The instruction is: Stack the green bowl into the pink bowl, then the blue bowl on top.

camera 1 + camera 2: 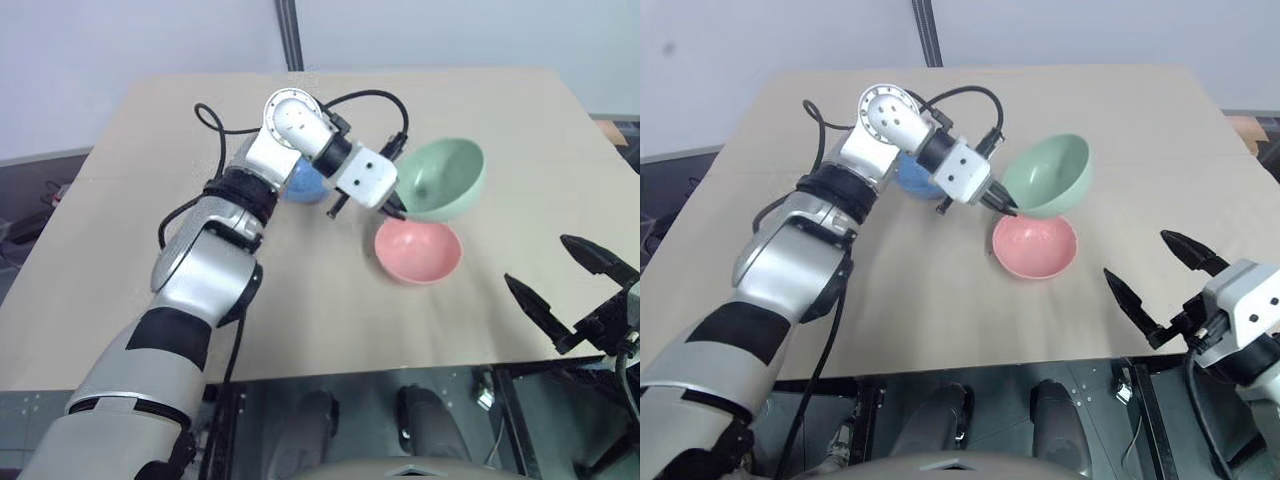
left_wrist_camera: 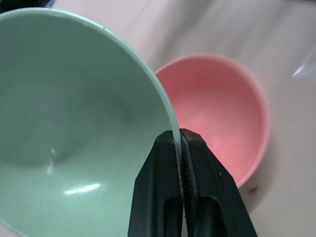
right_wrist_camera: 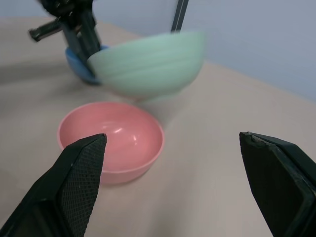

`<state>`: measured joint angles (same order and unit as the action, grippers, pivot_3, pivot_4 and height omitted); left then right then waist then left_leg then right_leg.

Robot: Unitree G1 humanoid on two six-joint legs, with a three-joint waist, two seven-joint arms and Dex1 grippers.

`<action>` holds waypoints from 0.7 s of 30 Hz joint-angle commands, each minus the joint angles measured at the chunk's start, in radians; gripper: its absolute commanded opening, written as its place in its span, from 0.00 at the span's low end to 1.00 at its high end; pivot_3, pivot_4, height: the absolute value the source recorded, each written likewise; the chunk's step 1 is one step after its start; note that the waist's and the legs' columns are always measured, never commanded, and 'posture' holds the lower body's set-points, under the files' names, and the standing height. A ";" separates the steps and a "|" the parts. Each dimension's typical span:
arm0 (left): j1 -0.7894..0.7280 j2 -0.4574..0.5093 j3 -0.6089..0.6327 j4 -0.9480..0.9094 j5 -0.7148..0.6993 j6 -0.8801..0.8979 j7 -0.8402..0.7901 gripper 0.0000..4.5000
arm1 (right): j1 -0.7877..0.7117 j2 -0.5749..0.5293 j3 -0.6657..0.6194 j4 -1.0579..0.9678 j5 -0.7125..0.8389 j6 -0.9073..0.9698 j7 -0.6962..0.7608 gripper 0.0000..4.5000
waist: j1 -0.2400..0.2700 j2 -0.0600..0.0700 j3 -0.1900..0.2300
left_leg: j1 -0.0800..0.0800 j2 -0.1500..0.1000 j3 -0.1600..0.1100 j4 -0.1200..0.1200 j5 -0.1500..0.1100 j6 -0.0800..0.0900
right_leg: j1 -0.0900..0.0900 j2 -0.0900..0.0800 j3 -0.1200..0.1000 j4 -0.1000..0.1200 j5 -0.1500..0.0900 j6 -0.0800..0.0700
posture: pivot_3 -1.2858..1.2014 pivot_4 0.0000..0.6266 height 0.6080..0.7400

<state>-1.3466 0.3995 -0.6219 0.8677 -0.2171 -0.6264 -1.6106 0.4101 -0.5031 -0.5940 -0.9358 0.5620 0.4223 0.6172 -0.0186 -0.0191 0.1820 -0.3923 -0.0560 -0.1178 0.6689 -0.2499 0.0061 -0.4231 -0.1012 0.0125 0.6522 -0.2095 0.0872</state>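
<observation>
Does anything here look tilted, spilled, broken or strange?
Only the green bowl looks askew: the left gripper pinches its rim and holds it tilted in the air, just beyond the pink bowl. That fits mid-carry. The pink bowl and blue bowl sit upright on the table. No spill or damage shows.

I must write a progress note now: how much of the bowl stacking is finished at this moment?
Nothing is stacked yet. In hand: the left gripper pinches the rim of the green bowl, lifted and tilted beside the pink bowl, which sits empty on the table. Left: seat green in pink, then add the blue bowl. The right gripper is open and idle.
</observation>
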 commanded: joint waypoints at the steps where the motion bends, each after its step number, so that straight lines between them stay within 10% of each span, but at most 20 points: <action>1: 0.004 0.074 -0.112 -0.140 -0.145 0.045 -0.004 0.32 | -0.018 -0.006 0.031 -0.010 -0.014 -0.035 -0.027 1.00 | 0.000 0.000 0.000 | 0.001 0.000 0.001 0.000 0.000 0.000 | 0.000 0.000 0.001 0.000 0.000 0.000 | 0.52 0.24 1.00; 6: -0.006 0.125 -0.050 -0.180 -0.216 0.168 -0.004 0.73 | -0.056 -0.019 0.101 0.011 -0.038 -0.032 -0.049 1.00 | 0.002 0.000 0.000 | 0.003 0.001 0.001 0.000 0.000 0.000 | 0.001 0.001 0.001 0.003 0.000 0.000 | 0.52 0.24 1.00; 21: 0.244 0.330 0.214 -0.421 0.367 0.732 0.667 0.73 | -0.302 -0.112 0.293 0.142 -0.018 -0.030 0.017 1.00 | 0.003 0.000 0.000 | 0.010 0.004 0.002 -0.001 0.000 0.000 | 0.008 0.004 0.002 0.001 -0.001 0.001 | 0.52 0.24 1.00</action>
<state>-1.1103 0.7153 -0.4374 0.5041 0.0997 0.0578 -0.9928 0.1242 -0.6056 -0.3049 -0.7944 0.5284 0.4095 0.6214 -0.0155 -0.0192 0.1825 -0.3827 -0.0522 -0.1162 0.6673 -0.2502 0.0064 -0.4154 -0.0972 0.0142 0.6522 -0.2105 0.0885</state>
